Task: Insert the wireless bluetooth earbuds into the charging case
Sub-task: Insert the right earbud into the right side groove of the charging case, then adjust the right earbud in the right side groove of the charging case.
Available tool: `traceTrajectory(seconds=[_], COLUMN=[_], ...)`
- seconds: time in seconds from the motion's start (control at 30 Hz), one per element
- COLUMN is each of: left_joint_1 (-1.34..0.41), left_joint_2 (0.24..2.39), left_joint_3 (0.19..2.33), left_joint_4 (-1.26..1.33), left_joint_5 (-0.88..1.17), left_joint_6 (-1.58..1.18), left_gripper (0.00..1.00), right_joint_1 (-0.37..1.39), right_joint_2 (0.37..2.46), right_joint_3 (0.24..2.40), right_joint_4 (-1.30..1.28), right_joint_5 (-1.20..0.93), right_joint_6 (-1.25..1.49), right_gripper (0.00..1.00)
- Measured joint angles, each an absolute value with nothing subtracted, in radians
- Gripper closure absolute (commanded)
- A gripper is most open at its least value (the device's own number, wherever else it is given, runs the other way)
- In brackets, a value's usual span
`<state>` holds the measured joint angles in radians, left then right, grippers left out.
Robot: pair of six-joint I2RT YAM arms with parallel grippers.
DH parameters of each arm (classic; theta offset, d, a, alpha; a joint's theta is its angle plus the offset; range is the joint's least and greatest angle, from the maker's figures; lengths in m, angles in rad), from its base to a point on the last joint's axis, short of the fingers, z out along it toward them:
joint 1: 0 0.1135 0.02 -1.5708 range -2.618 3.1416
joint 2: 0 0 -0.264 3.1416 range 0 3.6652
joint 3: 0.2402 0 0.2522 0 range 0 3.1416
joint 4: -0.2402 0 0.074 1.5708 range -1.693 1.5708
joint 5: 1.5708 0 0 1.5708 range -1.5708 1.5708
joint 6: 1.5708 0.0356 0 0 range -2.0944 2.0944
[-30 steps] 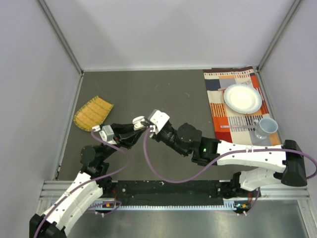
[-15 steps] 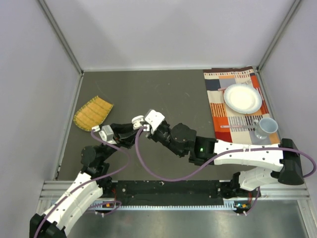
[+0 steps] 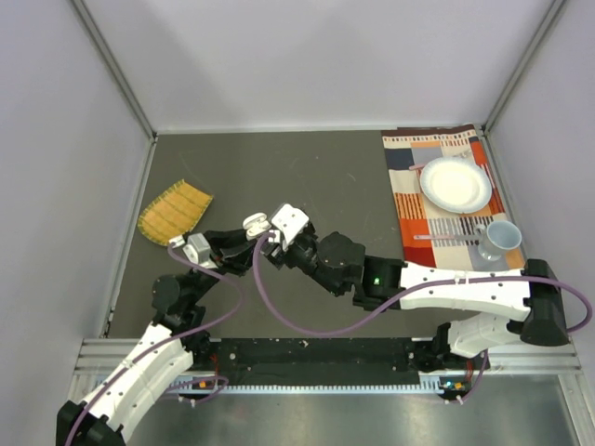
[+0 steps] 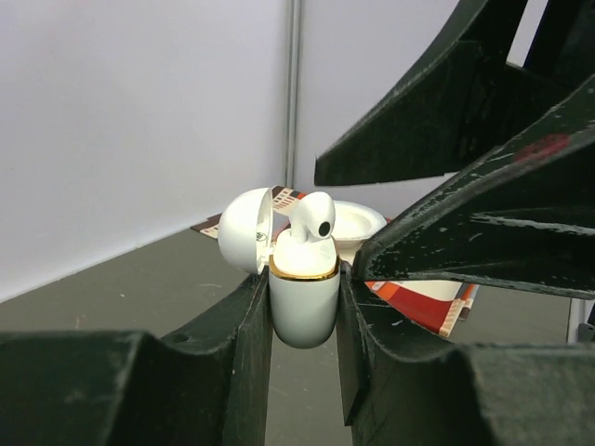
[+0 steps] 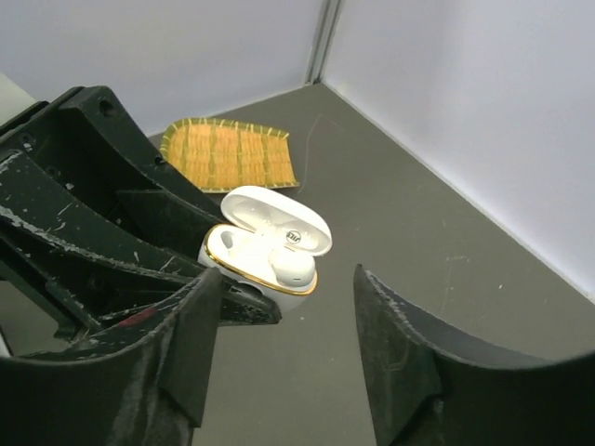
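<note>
A white charging case with a gold rim and its lid open is held above the table, and my left gripper is shut on its body. One white earbud sits in the case, stem down, with its head above the rim. In the right wrist view the earbud fills the right socket of the case, and the left socket looks empty. My right gripper is open just in front of the case and touches nothing. From above, both grippers meet at the case.
A yellow woven mat lies at the left of the table. At the right, a striped placemat carries a white plate, a cup and cutlery. Grey walls close in the table on three sides.
My right gripper has gone from shut to open, and its fingers are off the earbud. Both grippers and the case have drifted slightly to the left.
</note>
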<state>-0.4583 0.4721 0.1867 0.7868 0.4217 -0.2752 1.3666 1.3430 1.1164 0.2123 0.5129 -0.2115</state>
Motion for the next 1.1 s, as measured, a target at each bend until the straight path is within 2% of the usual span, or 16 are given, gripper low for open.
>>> traceTrajectory(seconds=[0.07,0.1,0.3,0.5,0.77,1.1], left_joint_1=[-0.459,-0.458,-0.458,-0.458,-0.458,-0.458], left_joint_2=[0.466,0.463,0.447,0.44,0.436,0.436], left_joint_3=[0.186,0.186,0.186,0.186,0.186,0.186], left_joint_4=[0.785,0.786,0.786,0.786,0.786,0.786], left_joint_5=[0.414,0.408,0.396,0.392,0.391,0.402], left_joint_6=[-0.274,-0.274,-0.274,-0.274,-0.274,-0.275], left_gripper=[1.0,1.0,1.0,1.0,1.0,1.0], right_joint_1=[1.37,1.372,1.374,1.362,1.247,1.234], right_joint_2=[1.341,1.339,1.251,1.123,1.123,1.215], right_joint_3=[1.116,1.116,1.043,0.991,1.074,1.134], right_joint_4=[0.22,0.224,0.345,0.46,0.244,0.059], right_joint_5=[0.523,0.527,0.558,0.626,0.616,0.466], right_joint_6=[-0.206,-0.205,-0.204,-0.168,0.066,0.175], right_gripper=[0.29,0.23,0.08,0.06,0.1,0.33])
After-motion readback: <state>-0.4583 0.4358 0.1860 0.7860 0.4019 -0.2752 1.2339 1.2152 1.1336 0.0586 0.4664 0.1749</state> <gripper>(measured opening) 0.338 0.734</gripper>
